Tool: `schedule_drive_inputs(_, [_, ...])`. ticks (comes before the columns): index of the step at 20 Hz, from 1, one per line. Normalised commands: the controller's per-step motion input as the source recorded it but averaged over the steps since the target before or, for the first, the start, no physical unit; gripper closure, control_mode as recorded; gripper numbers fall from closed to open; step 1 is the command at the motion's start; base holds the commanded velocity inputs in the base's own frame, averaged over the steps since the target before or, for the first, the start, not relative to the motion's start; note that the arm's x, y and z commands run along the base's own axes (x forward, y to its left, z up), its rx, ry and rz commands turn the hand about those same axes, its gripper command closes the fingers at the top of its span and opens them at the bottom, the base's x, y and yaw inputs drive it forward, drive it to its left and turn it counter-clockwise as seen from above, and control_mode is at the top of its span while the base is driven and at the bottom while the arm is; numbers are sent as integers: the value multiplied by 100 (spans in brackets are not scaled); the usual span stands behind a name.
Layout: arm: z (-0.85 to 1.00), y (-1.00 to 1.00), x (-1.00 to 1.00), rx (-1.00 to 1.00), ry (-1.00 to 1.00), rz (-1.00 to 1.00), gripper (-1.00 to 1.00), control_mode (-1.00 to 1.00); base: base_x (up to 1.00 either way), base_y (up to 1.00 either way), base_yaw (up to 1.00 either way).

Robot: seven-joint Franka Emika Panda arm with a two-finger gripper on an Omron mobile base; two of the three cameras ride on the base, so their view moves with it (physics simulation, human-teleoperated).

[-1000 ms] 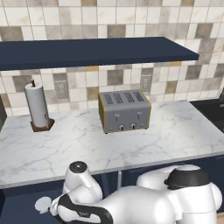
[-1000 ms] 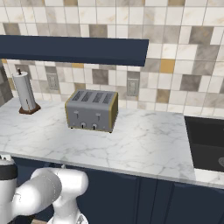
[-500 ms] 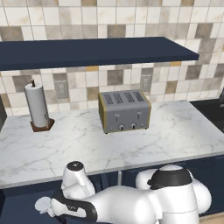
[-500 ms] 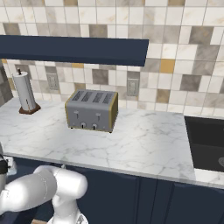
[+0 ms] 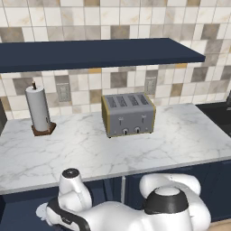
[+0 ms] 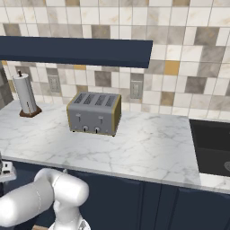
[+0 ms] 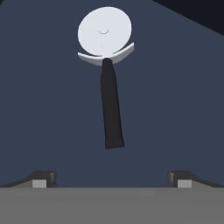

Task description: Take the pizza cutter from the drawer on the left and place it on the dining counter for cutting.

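The pizza cutter [image 7: 108, 74] lies flat on the navy floor of the open drawer [image 7: 175, 109]. Its round pale wheel points away from me and its black handle runs back toward my hand. My gripper [image 7: 112, 179] hangs over the handle's near end, open wide, one fingertip on each side and nothing between them. In the left base view my arm [image 5: 72, 185] bends down below the front edge of the marble worktop [image 5: 90, 153], at the left. The dining counter is out of view.
On the worktop stand a silver four-slot toaster [image 5: 128, 114] and a paper towel roll [image 5: 38, 109] on a wooden base. A navy shelf [image 5: 99, 52] runs along the tiled wall. A black sink [image 6: 213, 143] lies at the right.
My arm has swung further left and lower below the worktop edge. The toaster and paper towel roll have not moved.
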Motion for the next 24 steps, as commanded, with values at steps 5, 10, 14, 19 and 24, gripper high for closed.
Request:
schedule_drive_inputs(5, [-21,14,9,0,2,0,-100,-100,0,0,0])
schedule_drive_inputs(10, [-29,19,11,-1,0,0,-100,-100,0,0,0])
schedule_drive_inputs(14, [-19,9,4,-1,0,0,-100,-100,0,0,0])
schedule_drive_inputs(19, [-20,7,0,-4,0,0,-100,-100,0,0,0])
schedule_drive_inputs(24, [-25,12,0,-3,0,0,-100,-100,0,0,0])
